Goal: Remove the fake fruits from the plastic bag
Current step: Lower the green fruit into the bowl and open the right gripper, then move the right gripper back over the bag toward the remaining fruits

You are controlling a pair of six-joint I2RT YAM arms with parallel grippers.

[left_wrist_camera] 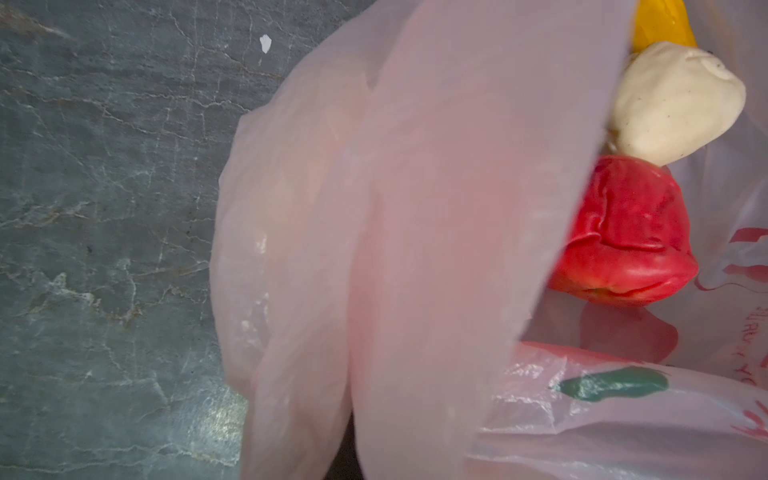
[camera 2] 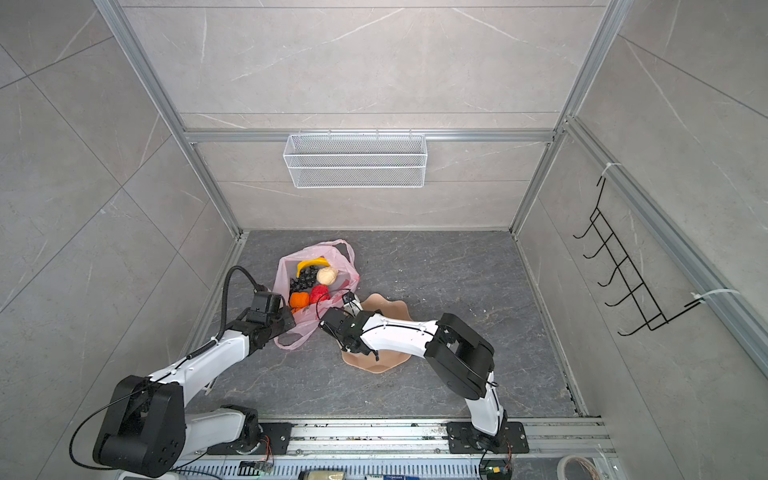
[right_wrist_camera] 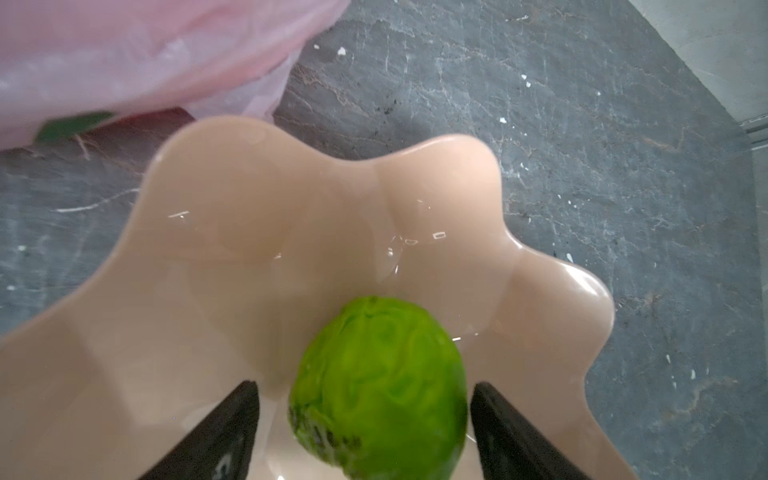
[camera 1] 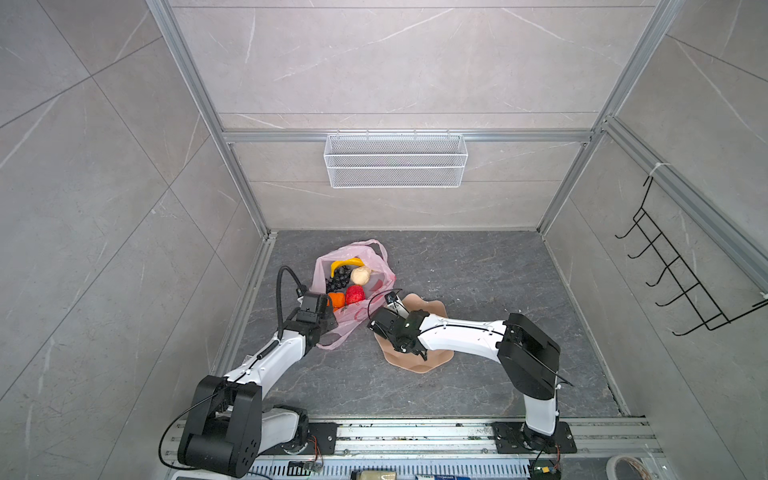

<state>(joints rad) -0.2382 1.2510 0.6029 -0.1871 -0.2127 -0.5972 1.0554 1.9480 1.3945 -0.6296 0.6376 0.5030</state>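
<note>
Plastic bag: the pale-pink plastic bag lies on the dark marbled surface, left of centre in both top views, with its mouth gaping upward. One loop handle is at its far end and one at its near end.
Fruits in the bag: a yellow banana lies farthest up the frame. Below it are the dark grape bunch and a cream lumpy fruit. Nearer the arms are a red apple and an orange. In the left wrist view the apple touches the cream fruit at the right edge.
Green fruit: the bumpy green fruit is out of the bag and rests on the plate, low in the right wrist view. In the top views the right arm hides it.
Plate: the peach scalloped plate sits just right of the bag, partly under the right arm.
Left pincer: the left pincer is fully closed at the bag's near rim. Bag film bunches right at its tip and hides its fingers, so it appears to pinch a fold of the bag.
Right pincer: the right pincer is spread wide over the plate and holds nothing. The green fruit lies between its black fingers, with a clear gap on one side and next to none on the other.
</note>
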